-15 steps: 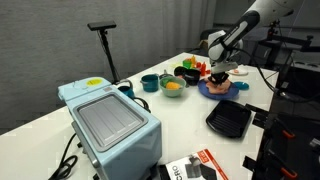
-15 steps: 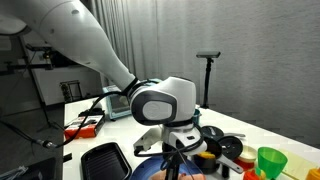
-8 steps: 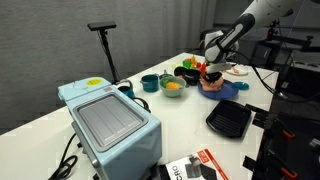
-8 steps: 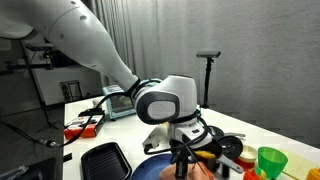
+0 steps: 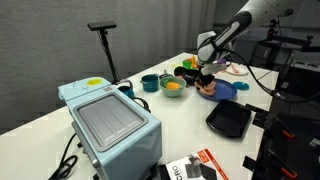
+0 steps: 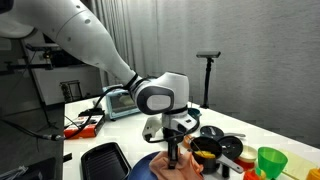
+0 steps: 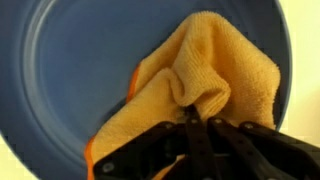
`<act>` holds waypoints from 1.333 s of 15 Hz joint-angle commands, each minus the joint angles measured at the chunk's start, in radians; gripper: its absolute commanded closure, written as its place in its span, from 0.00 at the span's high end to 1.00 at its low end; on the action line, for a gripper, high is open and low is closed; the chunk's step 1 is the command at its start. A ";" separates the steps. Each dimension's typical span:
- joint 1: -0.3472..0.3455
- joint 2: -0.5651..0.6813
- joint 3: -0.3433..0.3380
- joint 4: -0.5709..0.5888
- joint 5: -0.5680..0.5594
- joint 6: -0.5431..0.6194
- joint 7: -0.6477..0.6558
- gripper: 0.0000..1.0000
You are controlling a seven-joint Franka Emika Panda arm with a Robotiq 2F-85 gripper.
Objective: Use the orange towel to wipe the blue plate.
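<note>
The pale orange soft cloth towel [image 7: 205,85] lies on the flat round blue plate [image 7: 70,80], toward its left; a black square tray [image 5: 229,119] sits nearer.

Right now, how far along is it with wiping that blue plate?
Done: the orange towel is pinched in the shut gripper and rests on the blue plate. In hand: the wiping itself, with the towel bunched toward one side. Left: the wide bare blue area seen in the wrist view, then letting go. Whether any part is already wiped, I cannot tell.
</note>
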 commanded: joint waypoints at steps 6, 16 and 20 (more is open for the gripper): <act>0.030 0.022 -0.019 -0.005 -0.111 -0.250 -0.116 0.01; 0.016 0.021 -0.120 -0.044 -0.217 -0.064 0.069 0.01; 0.017 0.019 -0.119 -0.060 -0.172 0.048 0.121 0.01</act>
